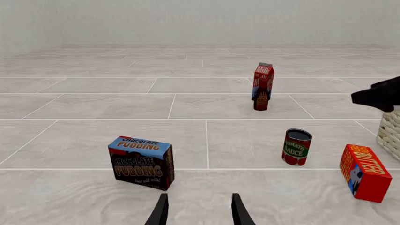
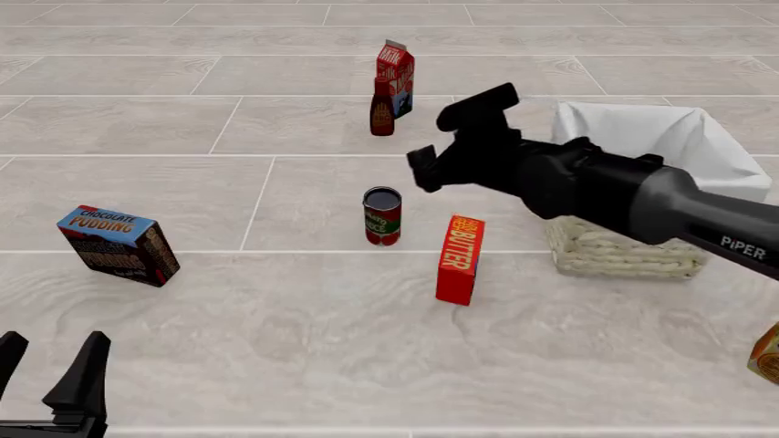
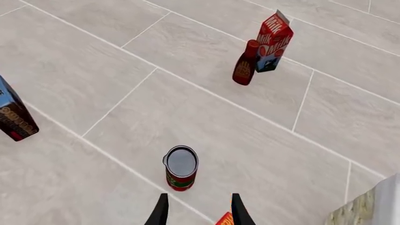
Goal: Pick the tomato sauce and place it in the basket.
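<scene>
Right arm (image 2: 608, 187) hides part of the basket (image 2: 681, 137); orange box (image 2: 767, 356) cut off

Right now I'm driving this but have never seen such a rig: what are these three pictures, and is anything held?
Two robot arms work a tiled surface. One picture looks down from behind them; the others come from cameras behind each end effector. The right end effector hangs open above the can, holding nothing. The left end effector waits open, near the pudding box. Also standing there: butter box, bottle, milk carton and basket.
</scene>
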